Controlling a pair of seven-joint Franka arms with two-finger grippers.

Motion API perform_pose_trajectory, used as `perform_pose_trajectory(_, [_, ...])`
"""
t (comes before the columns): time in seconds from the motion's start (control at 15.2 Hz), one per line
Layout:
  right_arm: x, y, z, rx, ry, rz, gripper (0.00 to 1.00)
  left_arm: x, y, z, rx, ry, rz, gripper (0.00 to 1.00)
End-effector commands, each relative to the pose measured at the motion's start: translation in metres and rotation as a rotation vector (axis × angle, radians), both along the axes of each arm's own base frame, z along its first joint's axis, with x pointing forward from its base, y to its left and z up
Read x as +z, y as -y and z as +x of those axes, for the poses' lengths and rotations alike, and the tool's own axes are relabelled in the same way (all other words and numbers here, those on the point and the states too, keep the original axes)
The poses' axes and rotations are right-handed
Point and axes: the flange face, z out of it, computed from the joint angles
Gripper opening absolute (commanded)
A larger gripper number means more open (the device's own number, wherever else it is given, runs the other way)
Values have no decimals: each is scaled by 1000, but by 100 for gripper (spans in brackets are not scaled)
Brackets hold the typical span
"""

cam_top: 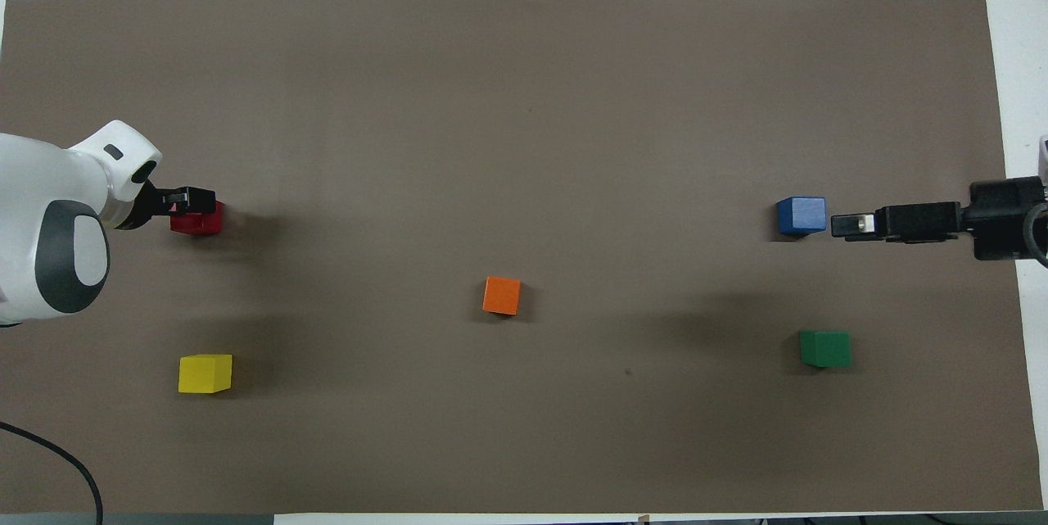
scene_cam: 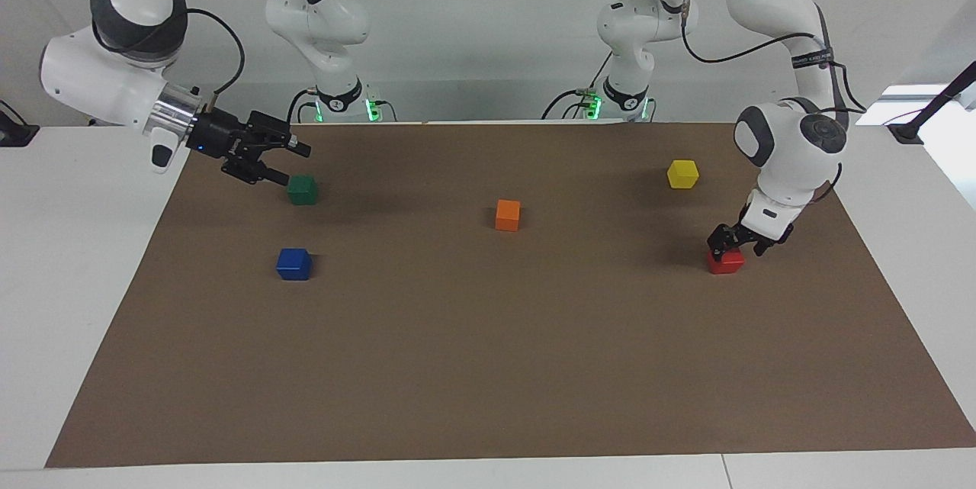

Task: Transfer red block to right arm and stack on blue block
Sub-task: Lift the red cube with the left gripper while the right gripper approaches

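Left pincer down on the red block

The left pincer (scene_cam: 736,242) sits right on top of the red block (scene_cam: 725,262) at the left arm's end of the table (scene_cam: 488,367); its grip is open. The right pincer (scene_cam: 284,159) waits, spread apart, well away, by the blue block (scene_cam: 293,264).

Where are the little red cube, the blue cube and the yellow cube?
small red cube (scene_cam: 726,263), facing view, its front face under the left gripper.
small blue cube (scene_cam: 293,264), facing view, its front face.
small yellow cube (cam_top: 205,373), overhead view, its top.
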Motion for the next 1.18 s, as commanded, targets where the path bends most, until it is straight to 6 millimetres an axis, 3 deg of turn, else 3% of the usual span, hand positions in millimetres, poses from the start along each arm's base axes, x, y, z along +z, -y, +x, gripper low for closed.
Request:
perform_pose_trajectory(0.0, [-13, -19, -11, -9, 46, 194, 100, -20, 3, 1, -21, 4, 14, 100])
perform_pose_trajectory(0.07, [-17, -27, -13, -12, 58, 257, 100, -20, 4, 1, -20, -2, 13, 77])
perform_pose_trajectory(0.2, [-29, -45, -15, 9, 87, 374, 100, -19, 3, 1, -20, -17, 13, 0])
perform_pose_trajectory(0.33, [-32, -63, -18, 23, 99, 477, 100, -18, 4, 1, -1, -25, -2, 0])
perform_pose_trajectory(0.46, [-40, -93, -20, 42, 62, 617, 100, 1, 8, 8, 134, -60, -72, 0])
perform_pose_trajectory(0.66, [-59, -131, -21, 79, -10, 886, 100, 75, 30, 10, 250, -193, -100, 0])
perform_pose_trajectory(0.92, [-80, -169, -26, 134, -75, 1147, 100, 173, 108, -19, 390, -288, -105, 0])
perform_pose_trajectory(1.12, [-89, -204, -29, 129, -79, 1261, 100, 222, 157, -48, 615, -294, -182, 0])
